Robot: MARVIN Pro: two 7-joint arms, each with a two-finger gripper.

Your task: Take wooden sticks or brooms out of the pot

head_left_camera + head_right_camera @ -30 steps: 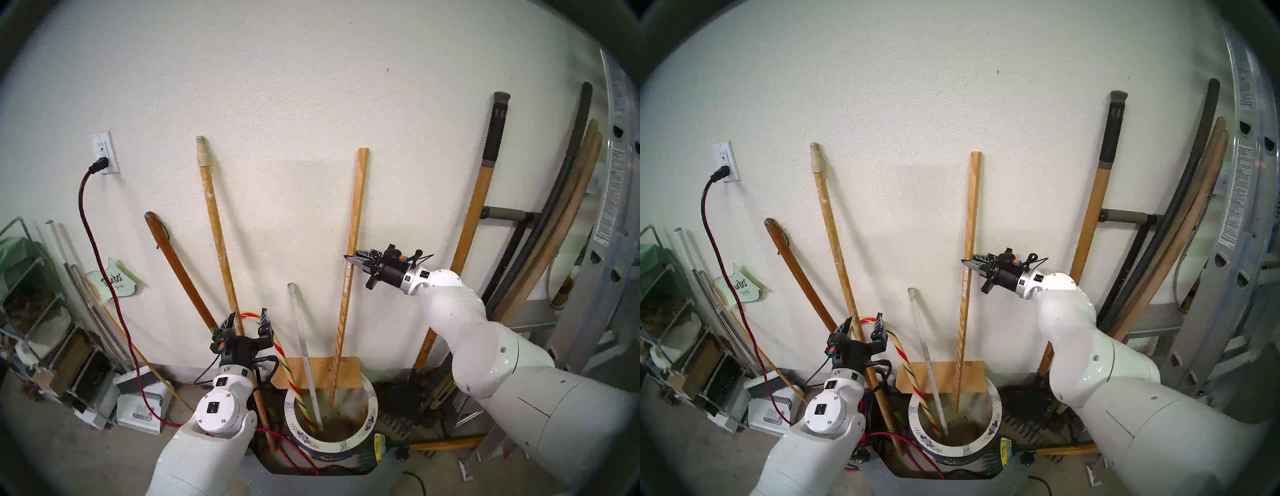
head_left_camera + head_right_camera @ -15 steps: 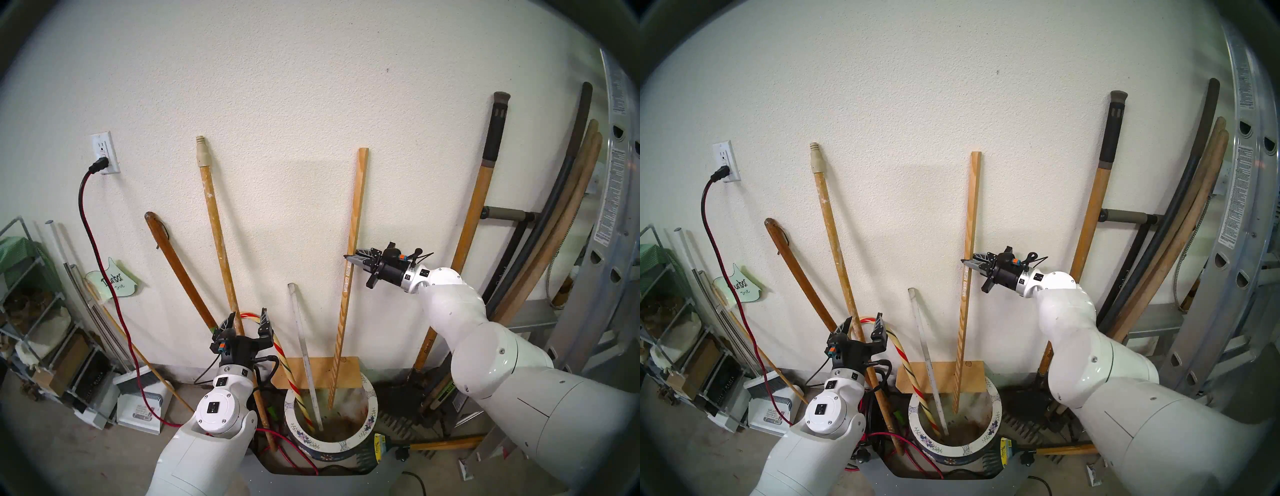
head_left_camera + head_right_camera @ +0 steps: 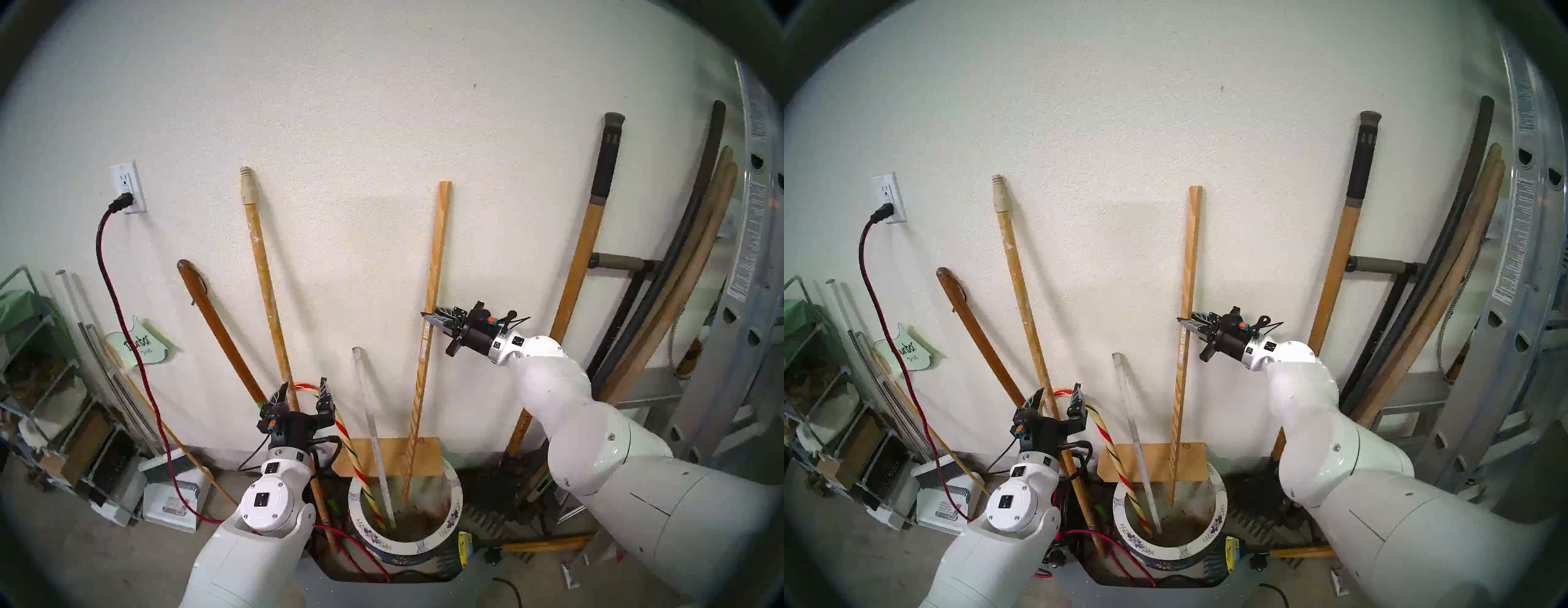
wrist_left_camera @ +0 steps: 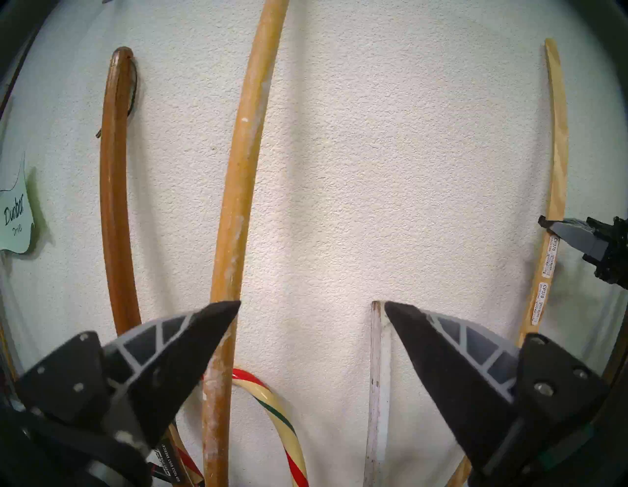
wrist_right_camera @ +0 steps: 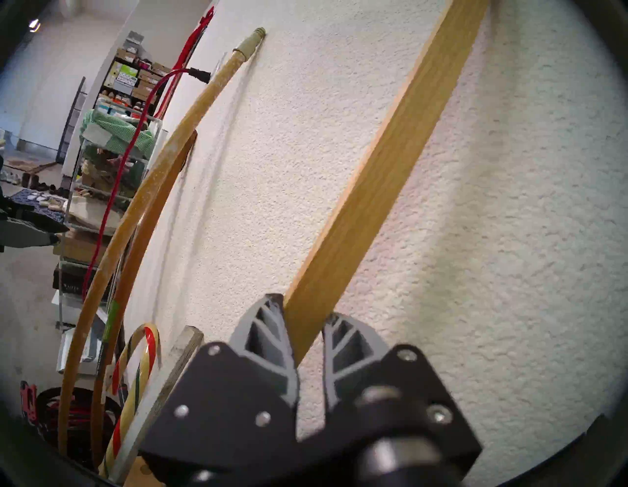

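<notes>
Pot (image 3: 405, 547) sits on the floor at the wall; in the head views we see the stick (image 3: 428, 322) standing in it, top leaning on the wall, pinched midway by the right gripper (image 3: 429, 317). Left gripper (image 3: 302, 392) hangs spread beside the spattered pole (image 3: 265, 271).

In the left wrist view we find its fingers (image 4: 204, 326) wide apart, holding nothing.

In the right wrist view both fingertips (image 5: 275, 306) press the stick (image 5: 384, 177).
</notes>
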